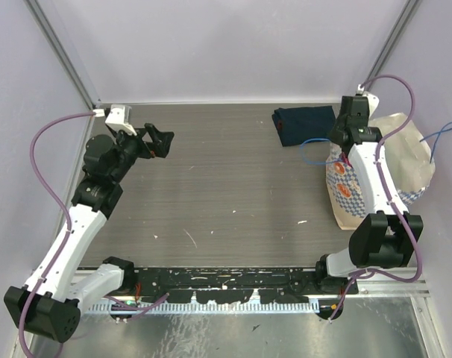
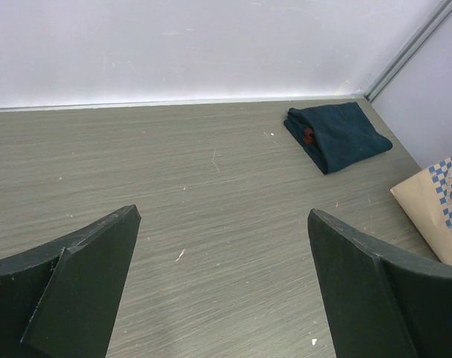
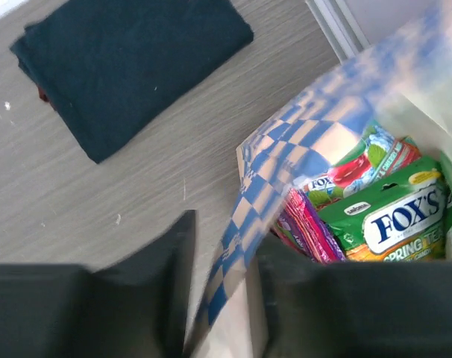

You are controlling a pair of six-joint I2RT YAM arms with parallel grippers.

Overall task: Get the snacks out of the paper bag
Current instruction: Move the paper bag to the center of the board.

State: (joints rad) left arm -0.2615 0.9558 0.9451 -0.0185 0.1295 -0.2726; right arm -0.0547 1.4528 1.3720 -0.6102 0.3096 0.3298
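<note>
The cream-tan paper bag (image 1: 405, 149) with its blue-and-white checkered band stands at the table's right side. Its corner shows in the left wrist view (image 2: 435, 216). My right gripper (image 1: 347, 154) is at the bag's mouth. In the right wrist view the gripper (image 3: 226, 235) straddles the checkered rim (image 3: 286, 149), one finger outside and one inside. The jaws are partly closed, with a gap still showing beside the paper. Snacks lie inside: a green packet (image 3: 390, 220), a purple one (image 3: 308, 224) and one with red fruit (image 3: 353, 168). My left gripper (image 1: 162, 142) (image 2: 224, 215) hangs open and empty at the far left.
A folded dark navy cloth (image 1: 304, 124) (image 2: 338, 136) (image 3: 129, 67) lies near the back wall, just left of the bag. One blue cord handle loops off the bag's left side, the other trails toward the right wall. The enclosure walls stand close behind and beside the bag.
</note>
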